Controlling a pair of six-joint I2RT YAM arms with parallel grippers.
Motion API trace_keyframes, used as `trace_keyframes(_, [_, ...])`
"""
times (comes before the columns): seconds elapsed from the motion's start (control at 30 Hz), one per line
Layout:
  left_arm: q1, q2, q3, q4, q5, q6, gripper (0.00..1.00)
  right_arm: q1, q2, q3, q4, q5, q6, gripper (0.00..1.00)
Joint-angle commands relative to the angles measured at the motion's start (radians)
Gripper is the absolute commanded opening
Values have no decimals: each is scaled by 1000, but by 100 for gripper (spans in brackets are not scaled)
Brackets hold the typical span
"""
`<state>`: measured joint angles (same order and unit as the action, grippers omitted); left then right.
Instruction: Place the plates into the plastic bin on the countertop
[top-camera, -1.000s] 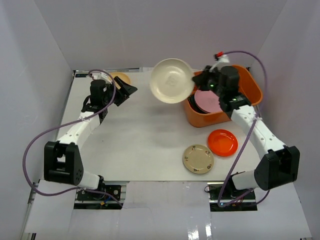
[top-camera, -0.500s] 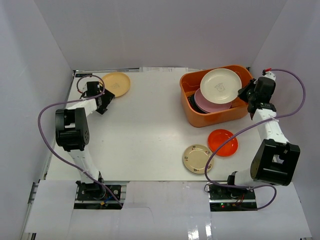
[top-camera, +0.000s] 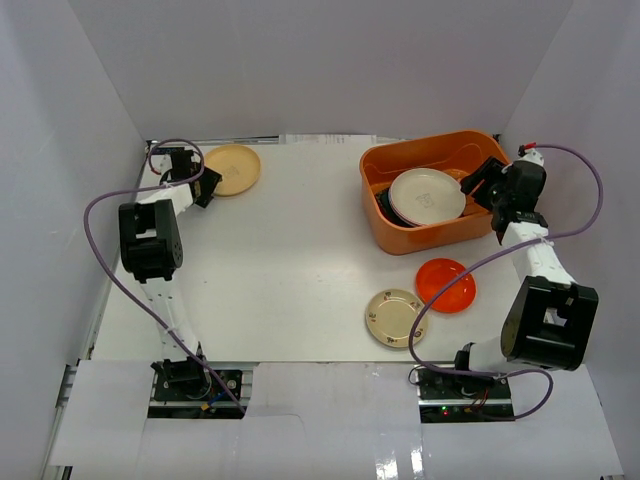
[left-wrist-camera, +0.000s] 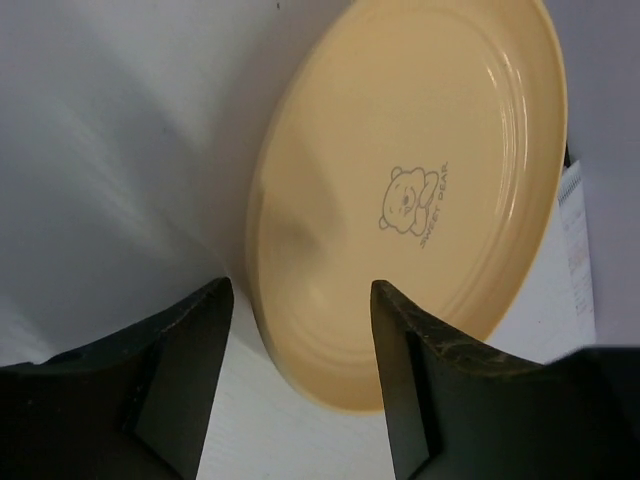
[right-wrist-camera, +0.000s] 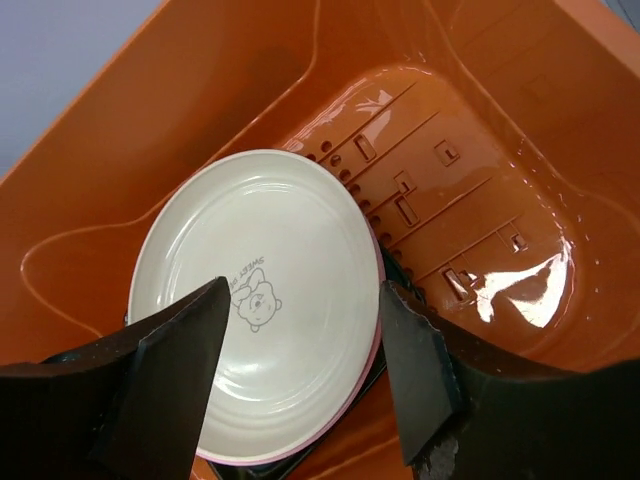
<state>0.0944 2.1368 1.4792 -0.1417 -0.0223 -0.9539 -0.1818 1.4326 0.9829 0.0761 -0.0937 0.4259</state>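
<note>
Left fingers (left-wrist-camera: 180, 390) spread empty beside the yellow plate (left-wrist-camera: 400, 200); right fingers (right-wrist-camera: 165, 385) spread empty over the cream plate (right-wrist-camera: 270, 290) in the orange bin (right-wrist-camera: 250, 80)

A plain white back wall (top-camera: 320, 60) rises beyond both the left gripper (top-camera: 208, 188) and the right gripper (top-camera: 470, 183). A left wall (top-camera: 60, 150) of the same white stands close on the outer side of the left gripper, and a right wall (top-camera: 590, 100) stands close on the outer side of the right gripper. A thin paper strip (top-camera: 330, 138) lies at the foot of the back wall, farther back than both grippers and between them. In the left wrist view, a slip of paper (left-wrist-camera: 575, 235) with small print shows ahead of the fingers, at the right edge. Glossy white sheets (top-camera: 330, 420) lie well nearer the front than both grippers.
</note>
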Motion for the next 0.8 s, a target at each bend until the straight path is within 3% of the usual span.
trace_keyframes(0.0, [2,55,41,-42,-7,-9,67,1,-66,-32,13,-24,-9,69])
trace_keyframes(0.03, [1,60,53,-45,-11,-8,61,2,-96,-36,16,-31,-9,69])
trace_keyframes(0.07, [2,63,55,-47,-16,-5,46,5,-112,-38,17,-44,-9,69])
trace_keyframes(0.13, [1,58,52,-48,-22,1,32,16,-161,-43,27,-69,-3,69])
trace_keyframes(0.17, [2,48,47,-50,-27,10,20,27,-176,-43,28,-75,-3,70])
trace_keyframes(0.27, [2,5,10,-52,-36,23,0,99,-228,-26,28,-92,-24,76])
trace_keyframes(0.3, [2,-12,-2,-52,-33,36,0,169,-239,-3,24,-97,-39,86])
trace_keyframes(0.4, [1,-110,-77,-33,14,72,0,388,-213,89,-34,-92,-140,99])
trace_keyframes(0.57, [-56,-352,-285,-7,140,112,0,689,-108,212,-70,-54,-222,90])
trace_keyframes(0.77, [-223,-736,-604,74,228,119,0,838,40,338,-137,32,-253,90])
